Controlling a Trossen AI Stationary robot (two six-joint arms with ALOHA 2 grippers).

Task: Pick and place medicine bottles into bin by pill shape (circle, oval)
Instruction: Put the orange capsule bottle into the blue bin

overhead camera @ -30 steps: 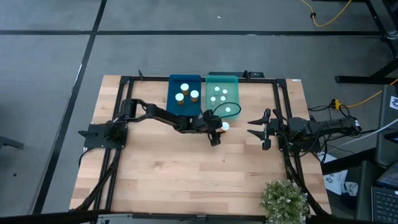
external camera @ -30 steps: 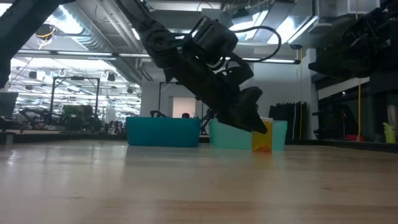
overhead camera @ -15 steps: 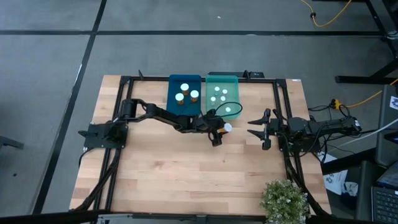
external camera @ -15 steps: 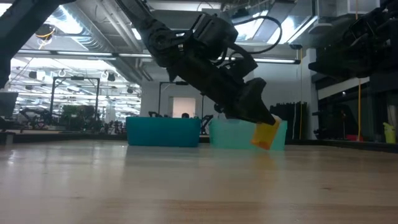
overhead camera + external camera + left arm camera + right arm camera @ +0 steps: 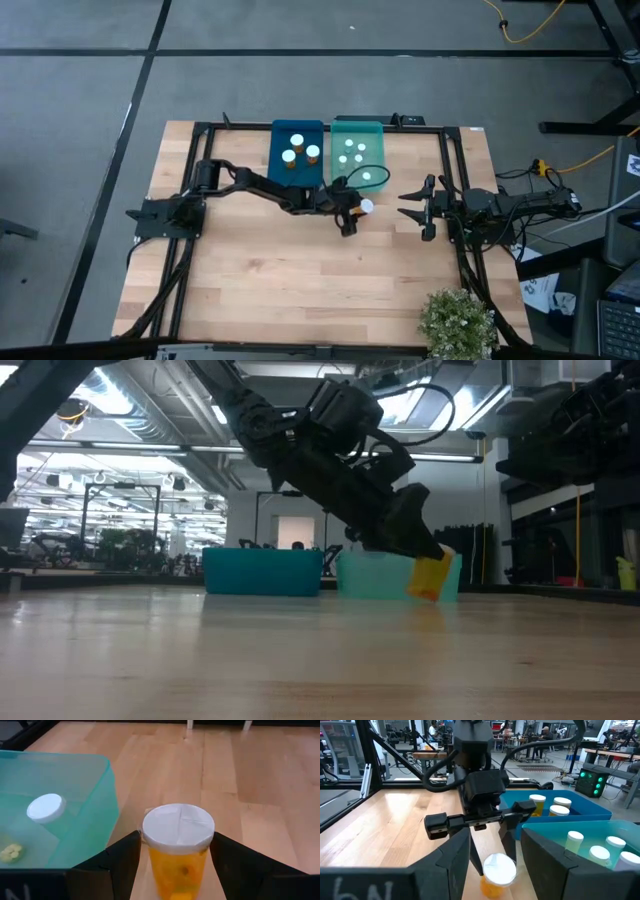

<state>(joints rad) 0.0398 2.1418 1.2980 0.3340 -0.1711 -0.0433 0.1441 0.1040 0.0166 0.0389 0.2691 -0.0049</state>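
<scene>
Left arm reaches across the middle of the surface, its claw (image 5: 352,210) tilted downward with fingers (image 5: 240,865) closed on an orange bottle (image 5: 178,851), held clear of the surface. Right arm rests at the right edge, claw (image 5: 415,207) partly open.

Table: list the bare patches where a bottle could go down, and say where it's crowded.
The table is bare wood across its near half except for the plant at the near right, below both arms, and left of the blue bin. It is crowded at the far middle: blue bin and teal bin side by side, the left gripper holding an orange bottle just before them, the right gripper close by.
</scene>
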